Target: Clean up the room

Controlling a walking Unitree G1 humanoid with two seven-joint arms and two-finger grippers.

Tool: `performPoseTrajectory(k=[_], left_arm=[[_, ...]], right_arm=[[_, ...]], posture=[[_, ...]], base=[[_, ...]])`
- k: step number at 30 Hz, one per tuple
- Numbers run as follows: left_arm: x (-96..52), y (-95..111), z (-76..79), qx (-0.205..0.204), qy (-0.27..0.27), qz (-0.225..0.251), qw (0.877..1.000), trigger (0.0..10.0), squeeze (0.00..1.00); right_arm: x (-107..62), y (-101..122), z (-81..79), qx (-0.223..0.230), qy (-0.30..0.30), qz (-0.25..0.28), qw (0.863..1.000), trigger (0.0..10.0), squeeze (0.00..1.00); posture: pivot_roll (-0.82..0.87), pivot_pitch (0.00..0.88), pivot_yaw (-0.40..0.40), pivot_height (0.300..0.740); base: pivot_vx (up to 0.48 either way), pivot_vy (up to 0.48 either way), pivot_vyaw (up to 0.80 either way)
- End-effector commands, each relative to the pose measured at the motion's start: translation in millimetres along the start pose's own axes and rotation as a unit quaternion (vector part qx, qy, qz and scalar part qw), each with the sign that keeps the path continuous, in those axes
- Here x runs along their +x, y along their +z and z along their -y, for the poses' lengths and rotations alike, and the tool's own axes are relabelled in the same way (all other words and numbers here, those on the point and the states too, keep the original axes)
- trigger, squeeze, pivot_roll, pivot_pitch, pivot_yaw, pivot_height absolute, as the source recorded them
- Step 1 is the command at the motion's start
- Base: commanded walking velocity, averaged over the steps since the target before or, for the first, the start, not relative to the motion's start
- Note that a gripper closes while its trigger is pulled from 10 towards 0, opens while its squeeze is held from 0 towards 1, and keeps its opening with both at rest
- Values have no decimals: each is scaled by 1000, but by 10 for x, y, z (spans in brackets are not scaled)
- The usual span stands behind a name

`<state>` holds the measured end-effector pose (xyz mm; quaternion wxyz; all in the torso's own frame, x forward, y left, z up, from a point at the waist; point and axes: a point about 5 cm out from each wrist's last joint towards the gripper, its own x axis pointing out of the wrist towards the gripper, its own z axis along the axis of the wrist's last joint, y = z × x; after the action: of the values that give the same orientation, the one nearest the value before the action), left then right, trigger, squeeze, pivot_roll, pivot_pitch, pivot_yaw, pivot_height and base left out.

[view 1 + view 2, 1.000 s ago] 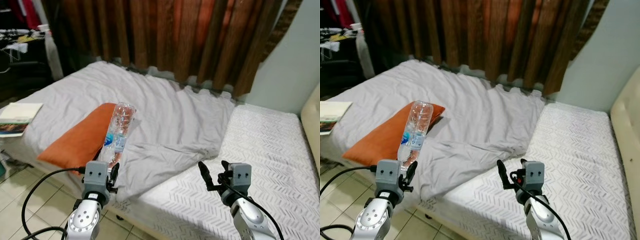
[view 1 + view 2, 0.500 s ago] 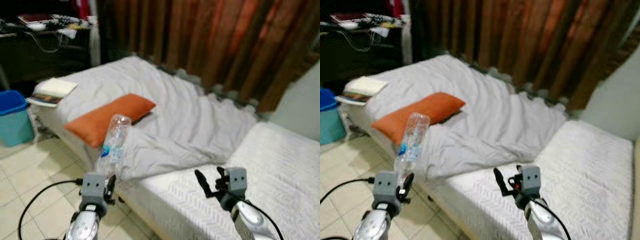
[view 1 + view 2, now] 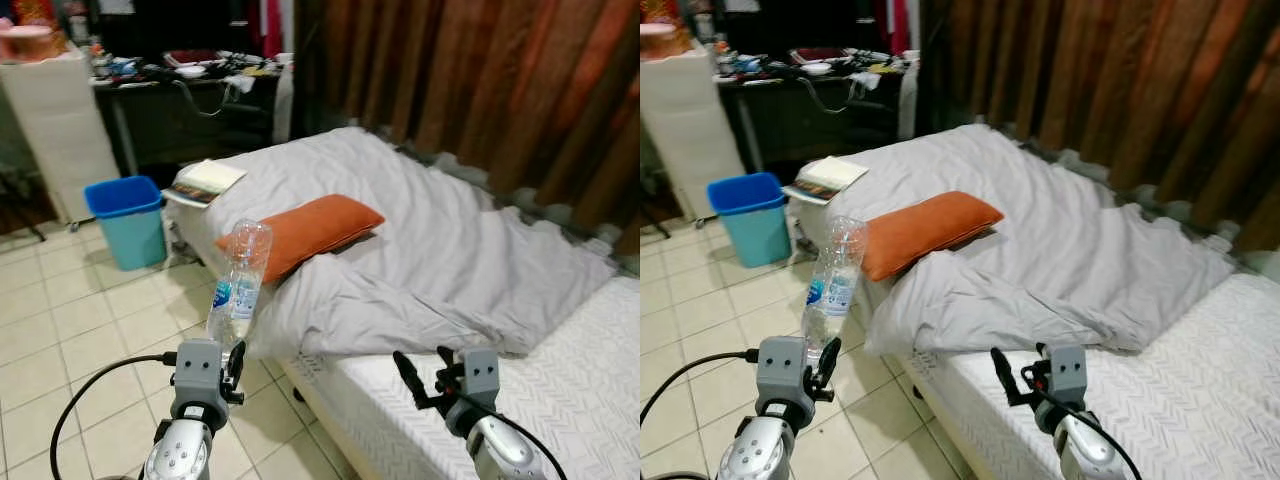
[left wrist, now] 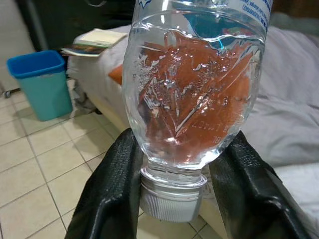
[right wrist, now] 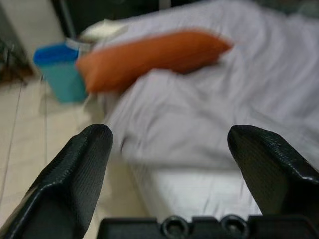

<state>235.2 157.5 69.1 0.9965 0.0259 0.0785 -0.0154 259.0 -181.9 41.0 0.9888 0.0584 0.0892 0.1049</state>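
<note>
Bin: blue plastic waste bin on the tiled floor at far left, near the bed's far corner.
Worktop: dark cluttered worktop at far left, beyond the bin.
Book: pale book lying on the bed's far-left corner.
Left gripper: left gripper raised at near left over the floor, jaws clenched on the neck of a clear plastic water bottle with a blue label; in the wrist view the bottle stands cap down between the fingers.
Pillow: long orange pillow on the grey rumpled sheet, just right of the bottle in the scene.
Bed: white patterned mattress bare at near right, brown curtains behind.
Right gripper: right gripper held over the mattress edge, jaws released and wide apart, grasping nothing; fingers spread in the wrist view.
</note>
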Motion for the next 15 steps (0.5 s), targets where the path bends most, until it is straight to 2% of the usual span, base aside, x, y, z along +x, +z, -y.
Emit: performPoseTrajectory(k=[1, 4, 8, 12, 15], left_arm=[[4, 174, -105, 2, 32, 45, 998, 10000, 0], [-19, 191, -153, 7, 57, 50, 997, 10000, 0], [-16, 209, -145, 5, 57, 53, 997, 10000, 0], [-1, 220, -133, 15, 58, 56, 997, 10000, 0], [-6, 207, -162, 5, 67, 54, 996, 10000, 0]], right_arm=[[50, 147, 85, 7, -23, 40, 999, 10000, 0], [98, 133, 70, 0, -25, 30, 999, 10000, 0], [171, 151, 18, -4, -4, 27, 1000, 10000, 0], [276, 192, -18, -13, 16, 24, 1000, 10000, 20], [315, 194, -60, -23, 33, 19, 999, 10000, 39]], posture=[[168, 0, -138, 740], [187, 0, -143, 740], [195, 0, -143, 740], [222, 0, -159, 740], [237, 0, -171, 740]], base=[[420, 0, 538], [435, 0, 179], [442, 0, 0], [442, 0, 781], [445, 0, 756]])
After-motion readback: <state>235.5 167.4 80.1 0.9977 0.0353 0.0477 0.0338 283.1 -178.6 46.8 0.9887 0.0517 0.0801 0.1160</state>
